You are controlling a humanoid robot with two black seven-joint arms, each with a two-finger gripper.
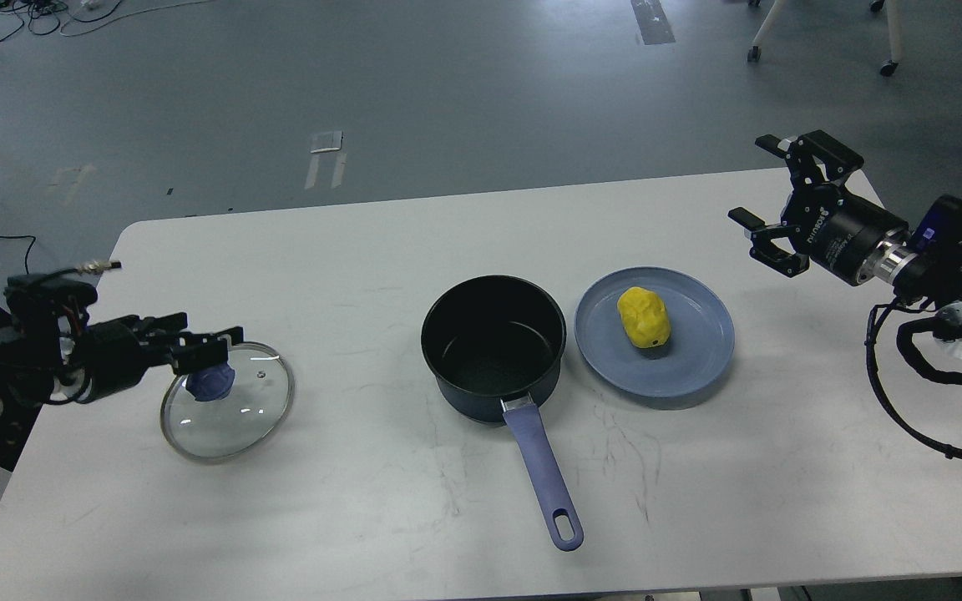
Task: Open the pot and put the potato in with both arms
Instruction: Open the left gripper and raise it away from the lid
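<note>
On the table's (364,242) left side, the left gripper (210,342) is reaching level, fingers parted above the lid's (226,405) knob, gripping nothing. The right gripper (769,196) is hovering spread wide beyond the plate (698,359), where the potato (643,317) is lying beside the uncovered pot (493,342).

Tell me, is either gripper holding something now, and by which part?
Nothing is held. The left gripper is open above the glass lid's blue knob; the right gripper is open and empty.
</note>
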